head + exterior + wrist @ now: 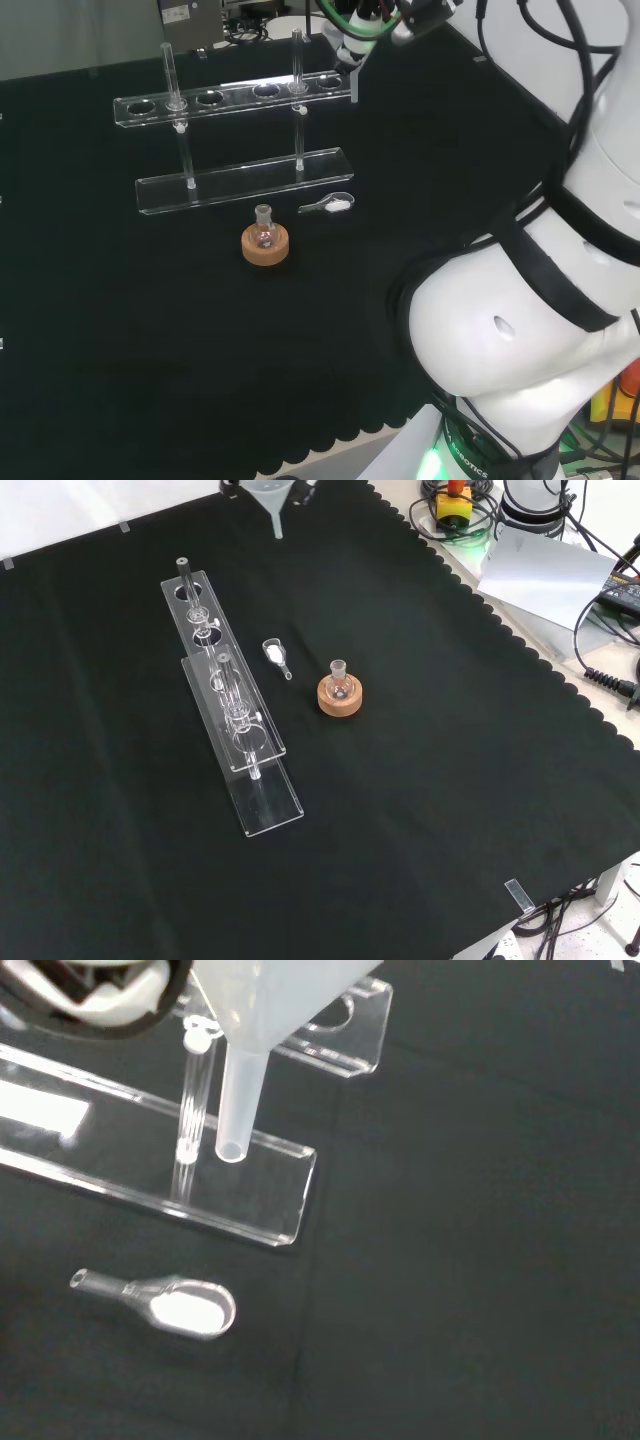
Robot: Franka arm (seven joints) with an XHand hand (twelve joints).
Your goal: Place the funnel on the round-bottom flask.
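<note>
A white translucent funnel (272,498) hangs in the air at the top edge of the front view, stem pointing down, well above and away from the small round-bottom flask (339,676) that sits upright in its cork ring stand (340,697) near the middle of the black cloth (450,810). In the wrist view the funnel's stem (238,1100) drops past a blurred white and black part of the hand (90,990), and the fingers are closed on the funnel, holding it. In the head view the hand (352,45) shows at the far edge of the cloth, just beyond the right end of the clear rack (235,140), which carries 2 upright glass tubes (170,65). A small clear scoop (327,206) with white powder in its bowl lies on the cloth between the rack's base plate and the flask, just beside the cork ring but not touching it. The flask's neck is open, with nothing set on it.
</note>
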